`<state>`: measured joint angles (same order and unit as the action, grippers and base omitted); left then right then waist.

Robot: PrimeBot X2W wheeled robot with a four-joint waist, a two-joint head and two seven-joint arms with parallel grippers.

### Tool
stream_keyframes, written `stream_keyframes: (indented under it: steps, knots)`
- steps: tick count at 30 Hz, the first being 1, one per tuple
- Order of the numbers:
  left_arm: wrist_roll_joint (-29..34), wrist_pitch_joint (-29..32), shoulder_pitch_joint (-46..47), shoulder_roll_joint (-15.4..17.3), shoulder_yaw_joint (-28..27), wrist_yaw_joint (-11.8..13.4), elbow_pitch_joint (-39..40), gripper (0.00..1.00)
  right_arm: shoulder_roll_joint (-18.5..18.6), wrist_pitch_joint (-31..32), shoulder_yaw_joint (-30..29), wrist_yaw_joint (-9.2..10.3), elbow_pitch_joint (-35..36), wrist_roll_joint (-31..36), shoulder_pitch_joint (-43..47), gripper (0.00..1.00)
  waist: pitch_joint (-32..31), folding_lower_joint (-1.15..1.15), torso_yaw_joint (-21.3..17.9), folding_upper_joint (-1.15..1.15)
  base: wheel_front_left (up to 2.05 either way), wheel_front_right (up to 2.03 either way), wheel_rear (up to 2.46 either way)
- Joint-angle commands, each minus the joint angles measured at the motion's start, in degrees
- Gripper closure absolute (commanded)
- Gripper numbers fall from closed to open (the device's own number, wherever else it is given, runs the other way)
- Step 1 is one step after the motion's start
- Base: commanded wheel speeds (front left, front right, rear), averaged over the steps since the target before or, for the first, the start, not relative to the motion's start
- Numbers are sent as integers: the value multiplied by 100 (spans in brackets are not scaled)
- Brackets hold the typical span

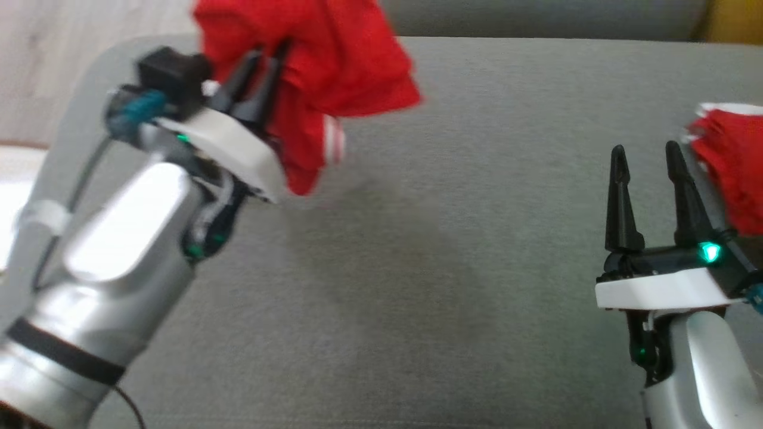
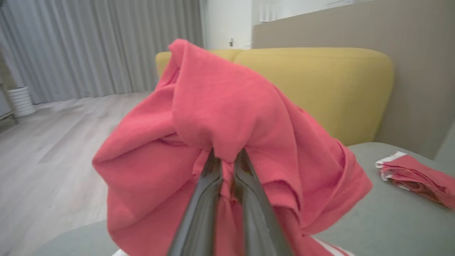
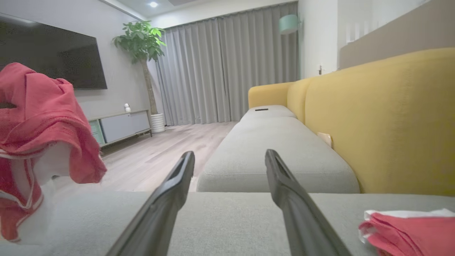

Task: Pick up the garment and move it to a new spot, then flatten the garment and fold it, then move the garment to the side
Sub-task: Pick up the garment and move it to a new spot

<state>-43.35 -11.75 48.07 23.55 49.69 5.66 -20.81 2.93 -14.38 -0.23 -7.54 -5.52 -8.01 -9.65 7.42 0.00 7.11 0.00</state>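
A red garment with white trim hangs bunched in the air above the grey sofa seat at the upper left. My left gripper is shut on it, its two dark fingers pinching a fold of the cloth. The same garment hangs at the left of the right wrist view. My right gripper stands open at the lower right, nothing between its fingers, hovering low over the seat.
A second red cloth with white trim lies folded on the seat at the right edge, just beside my right gripper. A yellow sofa back runs behind. Wooden floor lies beyond the seat's left end.
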Motion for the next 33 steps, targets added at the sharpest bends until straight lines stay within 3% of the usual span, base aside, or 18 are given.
stream_keyframes:
  steps: [1,6,11,13,17,21,29,33]
  knots:
    - [64,20,228,98,-201,67,182,100,-3,-56,165,5,189,-48,-126,0,-12,0,-255,0,0,0,0]
    - [304,183,182,-302,185,278,158,100,-4,-60,391,5,227,-201,-224,0,90,0,-802,0,0,0,0]
    - [459,255,198,-890,573,310,-372,100,-4,-61,712,5,283,-376,-342,0,240,0,-1421,0,0,0,0]
    - [486,248,194,-1052,668,300,-656,0,-4,-61,811,5,290,-422,-389,0,293,0,-1600,0,0,0,0]
    - [568,82,215,-1288,809,204,-1136,0,-5,-61,862,5,309,-506,-478,0,365,0,-1801,0,0,0,0]
    - [590,-132,268,-1385,747,157,-1439,0,-5,-62,766,5,327,-497,-482,0,374,0,-1742,0,0,0,0]
    - [579,-315,162,-1247,243,228,-1468,0,-5,-62,481,5,291,-359,-373,0,141,0,-1223,0,0,0,0]
    - [739,-322,-149,-1001,-267,288,-971,0,-5,-62,354,5,267,-260,-274,0,-60,0,-833,0,0,0,0]
